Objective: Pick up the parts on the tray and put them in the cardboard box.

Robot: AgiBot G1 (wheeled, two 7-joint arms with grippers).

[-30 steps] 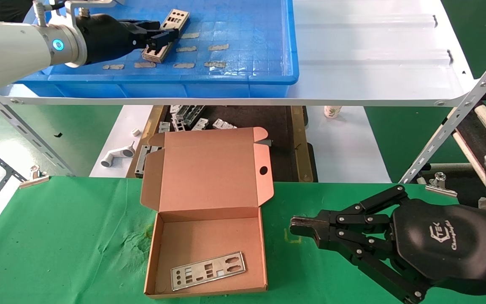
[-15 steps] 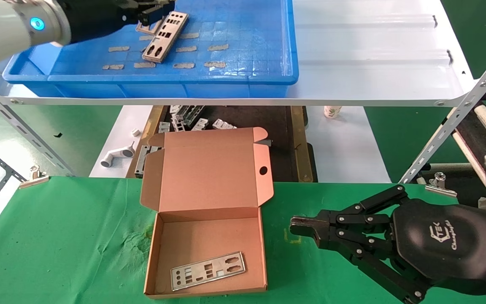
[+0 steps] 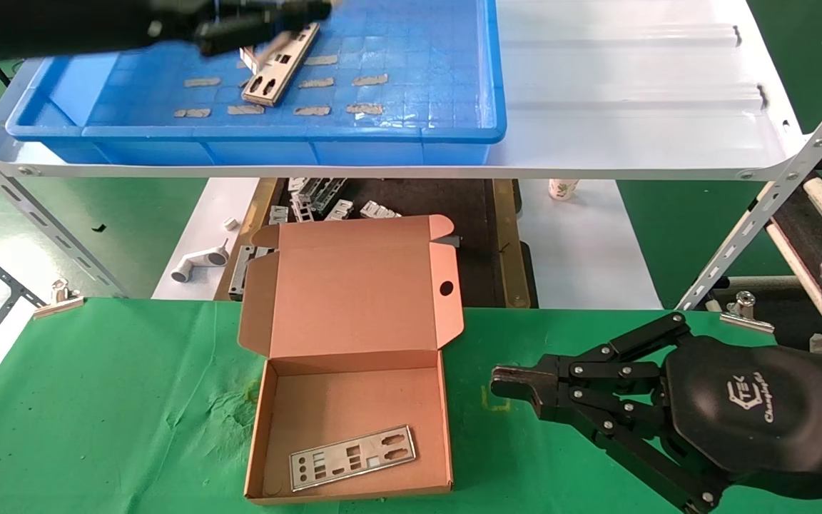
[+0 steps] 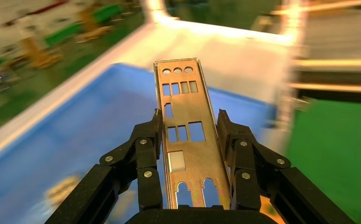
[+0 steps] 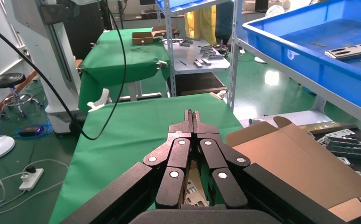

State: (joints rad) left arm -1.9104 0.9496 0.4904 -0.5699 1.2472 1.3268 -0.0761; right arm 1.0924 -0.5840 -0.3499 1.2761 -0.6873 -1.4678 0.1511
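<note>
Head view, upper left: the left gripper (image 3: 279,16) grasps a part (image 4: 186,135) between its fingers, lifted above the tray (image 3: 411,132), where another plate (image 3: 279,68) lies on the floor. The cardboard box (image 3: 350,421) sits low and centre of the frame, open, one plate (image 3: 352,458) inside. Lower right, the right gripper (image 3: 504,382) rests clenched and empty.

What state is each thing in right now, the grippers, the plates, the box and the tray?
left gripper: shut on held plate, above the tray
right gripper: shut, empty, over green cloth
cardboard box: open, lid back
boxed plate: flat on box floor
tray: one plate in tray
</note>
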